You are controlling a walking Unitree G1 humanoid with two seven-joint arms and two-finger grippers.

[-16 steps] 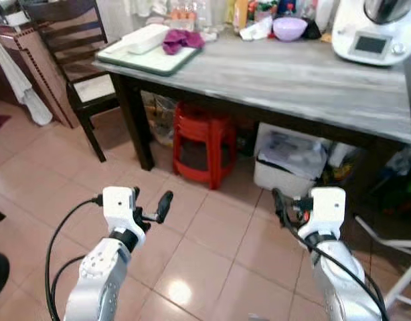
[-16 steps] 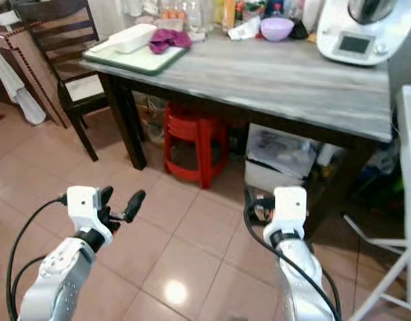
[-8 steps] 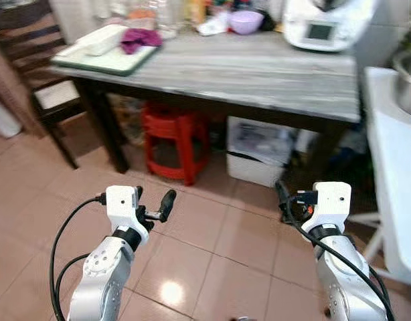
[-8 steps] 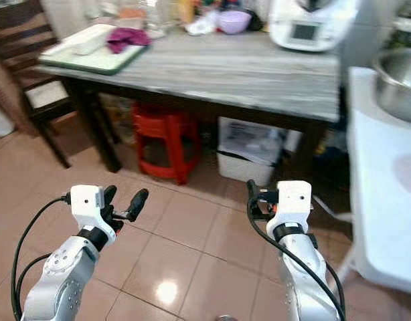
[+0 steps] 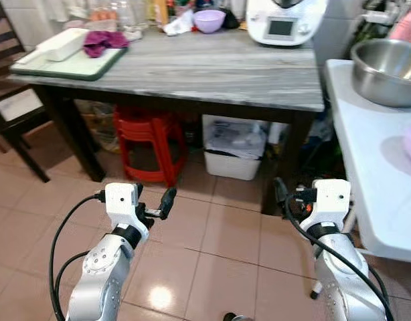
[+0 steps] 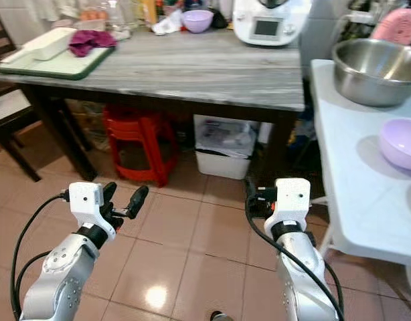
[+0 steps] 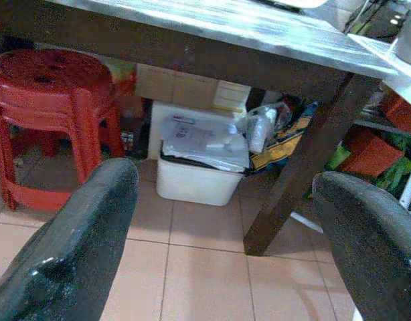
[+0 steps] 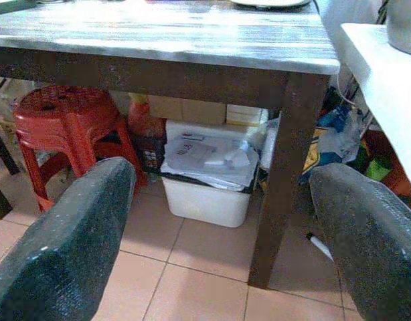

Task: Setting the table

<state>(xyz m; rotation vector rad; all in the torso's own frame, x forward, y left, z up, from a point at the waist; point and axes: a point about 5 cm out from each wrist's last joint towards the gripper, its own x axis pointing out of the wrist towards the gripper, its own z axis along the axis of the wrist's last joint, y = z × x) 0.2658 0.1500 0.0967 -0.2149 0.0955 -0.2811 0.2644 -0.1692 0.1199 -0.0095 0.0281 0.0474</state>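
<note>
Room: a home kitchen with a floor of pinkish-tan tiles; both arms are held out above it at about worktop height, short of the furniture.
Grey worktop: a long wood-grain top on dark legs, across the far side of the view.
White worktop: a pale surface on the robot's right, at a right angle to the grey one, its near edge just beside the right arm.
Under the grey worktop: a red stool towards the left, a white bin with plastic over it beside the right-hand leg.
Chair: dark wood, at the left end of the grey worktop.
Kitchen machine: white, with a small screen, at the back right of the grey worktop.
Steel bowl: large, at the far end of the white worktop.
Tray: pale with a green rim, on the left end of the grey worktop; a white dish and a magenta cloth lie on it.
Lilac bowls: one on the white worktop, nearer than the steel bowl; a smaller one at the back of the grey worktop.
Left pincer: fingers spread apart, holding nothing.
Right pincer: fingers wide apart in the wrist view, empty, aimed at the white bin and table leg.
</note>
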